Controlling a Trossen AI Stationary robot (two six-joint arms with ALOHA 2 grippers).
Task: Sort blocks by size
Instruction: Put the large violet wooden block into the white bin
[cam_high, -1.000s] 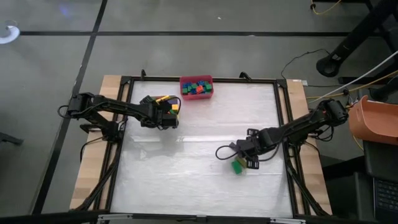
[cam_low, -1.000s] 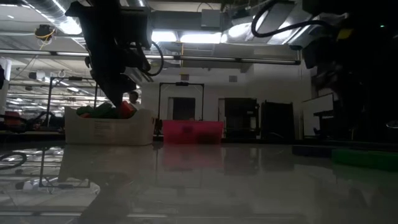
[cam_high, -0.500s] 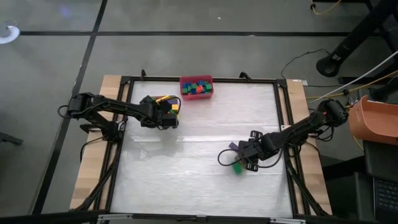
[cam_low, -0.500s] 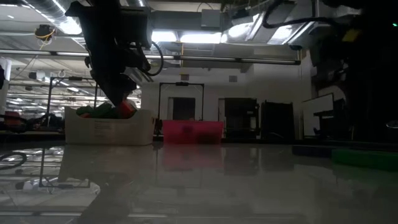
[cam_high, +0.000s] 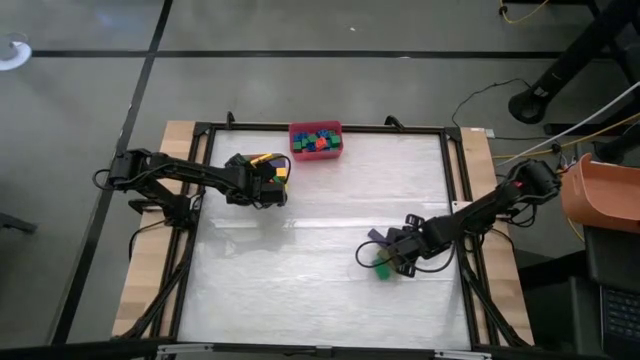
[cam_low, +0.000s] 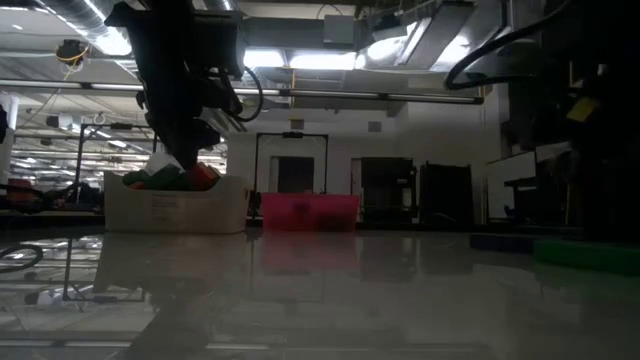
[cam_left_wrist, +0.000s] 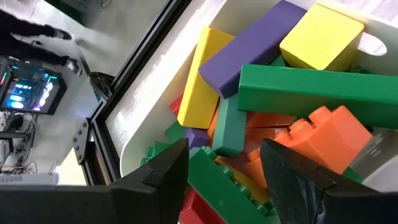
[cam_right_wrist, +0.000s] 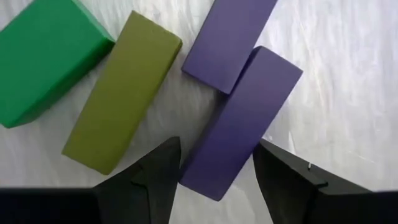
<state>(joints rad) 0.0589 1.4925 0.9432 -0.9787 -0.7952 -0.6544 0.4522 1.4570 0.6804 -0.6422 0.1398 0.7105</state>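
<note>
Right gripper (cam_right_wrist: 214, 168) hangs low over a small cluster of loose blocks in the right half of the table (cam_high: 300, 280), its two dark fingers (cam_right_wrist: 146, 177) spread apart with nothing clamped between them. In its wrist view a long purple bar (cam_right_wrist: 239, 121) lies directly below the gap, one end reaching in between the fingertips; whether the fingers touch it cannot be told. A second purple bar (cam_right_wrist: 233, 37) lies against the side of the first near its far end, an olive-yellow bar (cam_right_wrist: 121, 93) sits just beside it, and a green block (cam_right_wrist: 43, 59) rests next to the olive one. From above, only the green block (cam_high: 382, 270), part of the olive bar and a sliver of purple (cam_high: 374, 236) show past the gripper. Left gripper (cam_left_wrist: 224, 171) hovers over the white bin (cam_high: 262, 165) near the table's rear left, its fingers (cam_left_wrist: 165, 171) parted and holding nothing. Beneath it the bin is heaped with long blocks: a green bar (cam_left_wrist: 317, 90), a purple bar (cam_left_wrist: 267, 40), a yellow bar (cam_left_wrist: 202, 78), a yellow cube-like block (cam_left_wrist: 323, 34) and an orange studded brick (cam_left_wrist: 323, 134), all jumbled across one another. Just beside the white bin, at the rear edge, the red bin (cam_high: 316, 141) holds small mixed-colour blocks.
</note>
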